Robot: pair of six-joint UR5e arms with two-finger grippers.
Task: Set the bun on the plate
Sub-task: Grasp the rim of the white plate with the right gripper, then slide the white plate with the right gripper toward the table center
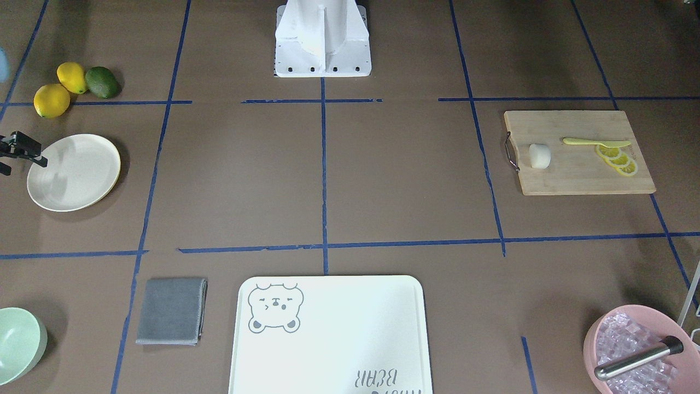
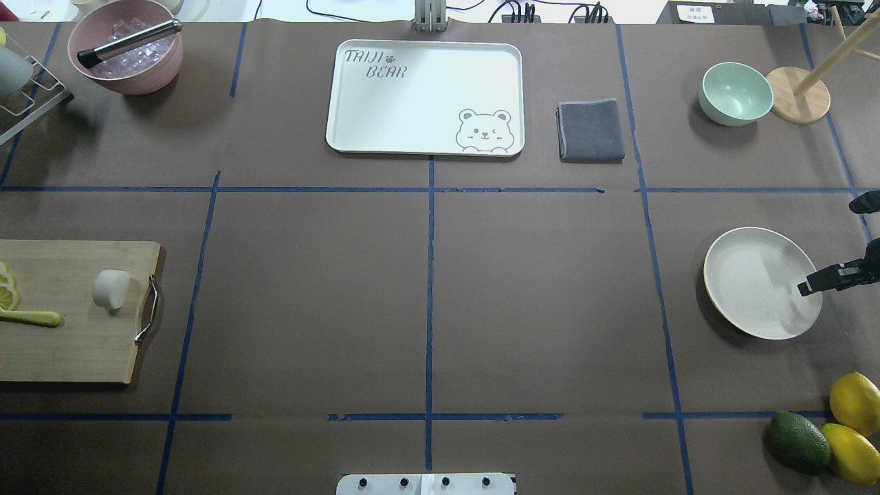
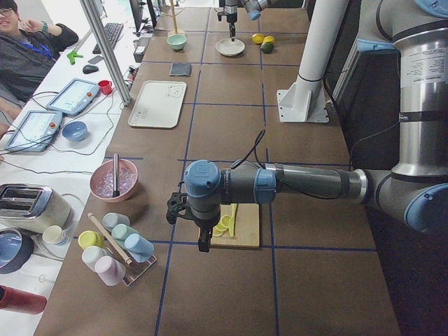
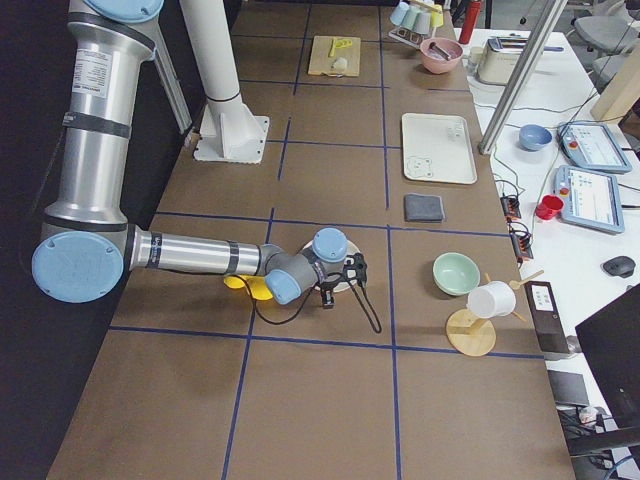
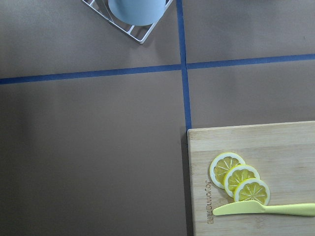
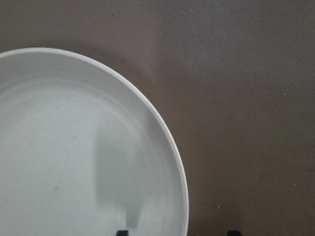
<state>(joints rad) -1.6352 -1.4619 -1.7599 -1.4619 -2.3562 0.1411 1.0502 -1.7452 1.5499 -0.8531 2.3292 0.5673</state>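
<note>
The bun [image 1: 539, 156] is a small white lump lying on the wooden cutting board [image 1: 579, 175], near its metal handle; the overhead view also shows the bun [image 2: 111, 289]. On the opposite side of the table rests the round cream plate [image 2: 756, 275], with nothing on it. My right gripper [image 2: 815, 283] hangs open above the plate's outer rim [image 6: 162, 128], one black fingertip [image 6: 122, 232] over the plate and the other outside it. Only the left side view shows my left gripper [image 3: 203, 238], above the board's far end; it is open.
Lemon slices [image 1: 618, 160] and a yellow knife [image 1: 593, 143] share the board. Two lemons and an avocado [image 2: 797, 441] lie near the plate. A bear-printed tray [image 2: 426, 96], a grey cloth [image 2: 591, 130], a mint bowl [image 2: 734, 93], a wooden stand [image 2: 797, 93] and a pink bowl [image 2: 127, 48] line the far edge.
</note>
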